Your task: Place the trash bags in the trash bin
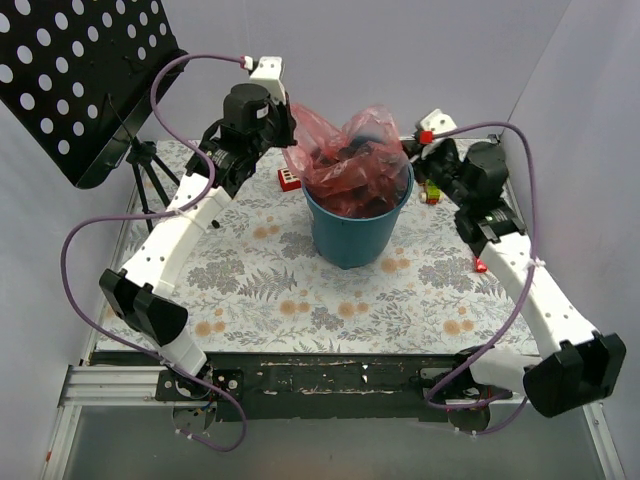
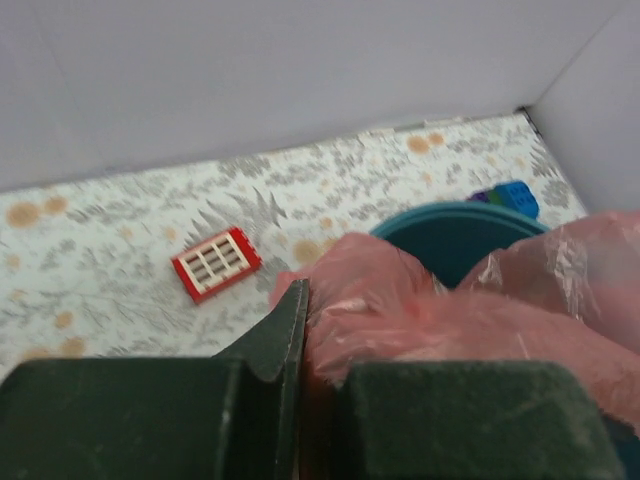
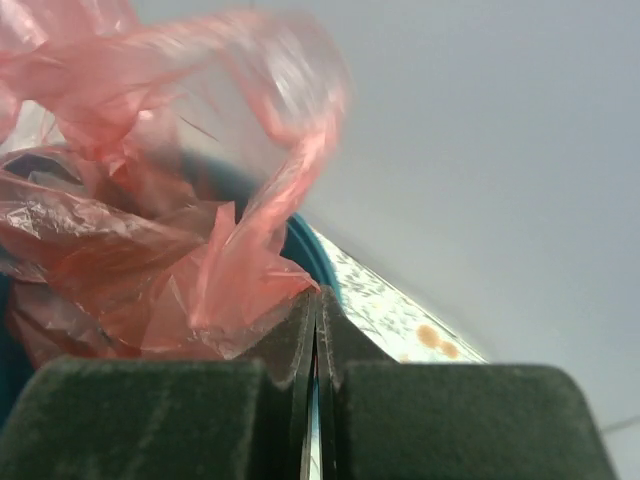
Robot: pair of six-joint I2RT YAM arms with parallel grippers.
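Bags sat bunched in the bin mid-table, heaped above the rim; how far down they reached was hidden by the bin wall.

Left gripper was closed at the bin's back-left, with a strip of red film pinched between its fingers. One bag corner was drawn up towards it.

Right gripper was closed tight at the bin's right rim. Film lay against the fingertips, but I could not tell whether any was caught. The wrist view was blurred and most of the bin was covered.

Red block lay on the table left of the bin. A blue object behind the rim was partly hidden and too blurred to identify.
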